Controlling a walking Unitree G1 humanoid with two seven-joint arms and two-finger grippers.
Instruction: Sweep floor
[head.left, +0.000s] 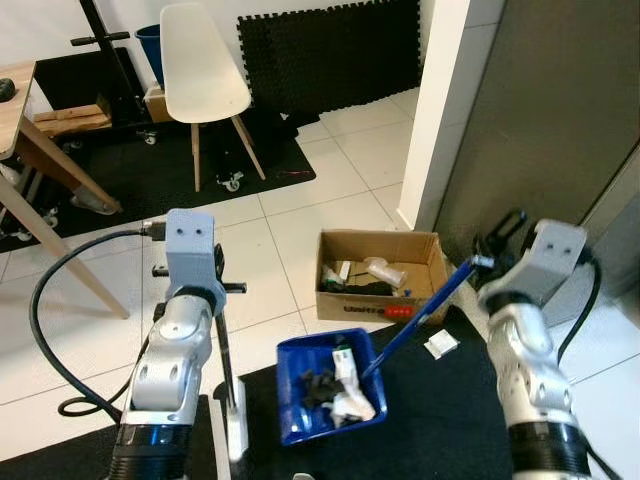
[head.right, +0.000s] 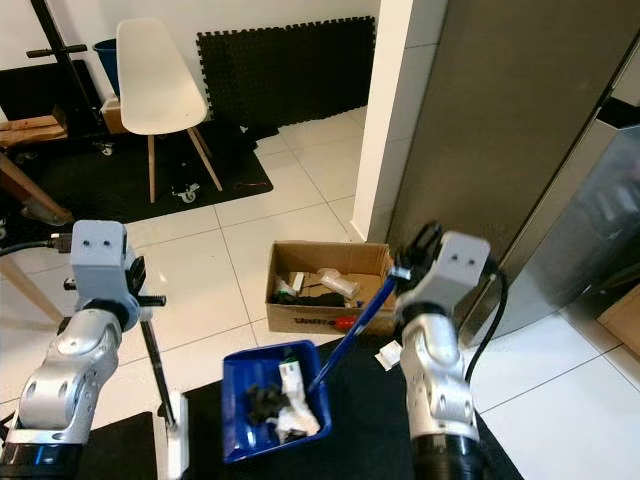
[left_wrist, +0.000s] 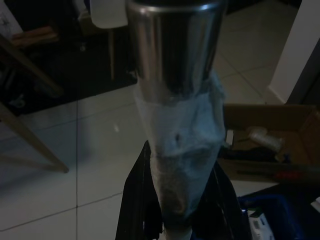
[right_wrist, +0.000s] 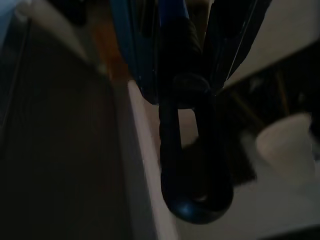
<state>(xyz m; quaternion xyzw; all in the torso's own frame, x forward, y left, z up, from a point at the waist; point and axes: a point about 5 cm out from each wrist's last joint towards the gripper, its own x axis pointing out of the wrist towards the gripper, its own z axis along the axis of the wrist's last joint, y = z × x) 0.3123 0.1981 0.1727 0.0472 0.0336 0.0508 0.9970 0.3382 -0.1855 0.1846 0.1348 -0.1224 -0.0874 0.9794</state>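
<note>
Head views bright, evenly lit, sharp; soft glare on white floor tiles. Both wrist views dim, blurred; metal pole by left gripper shows faint sheen.

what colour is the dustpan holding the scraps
Blue; the dustpan shows best in the left eye view.

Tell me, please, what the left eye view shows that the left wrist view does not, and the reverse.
Left eye view's own: the right gripper, jaws shut on the blue handle of the dustpan, and the debris lying in the pan.
Left wrist view's own: a close look at the pole, silver with pale tape wrapped around it, held in the left gripper.
Shared: the box, the dustpan's blue edge and the white tiles.
</note>
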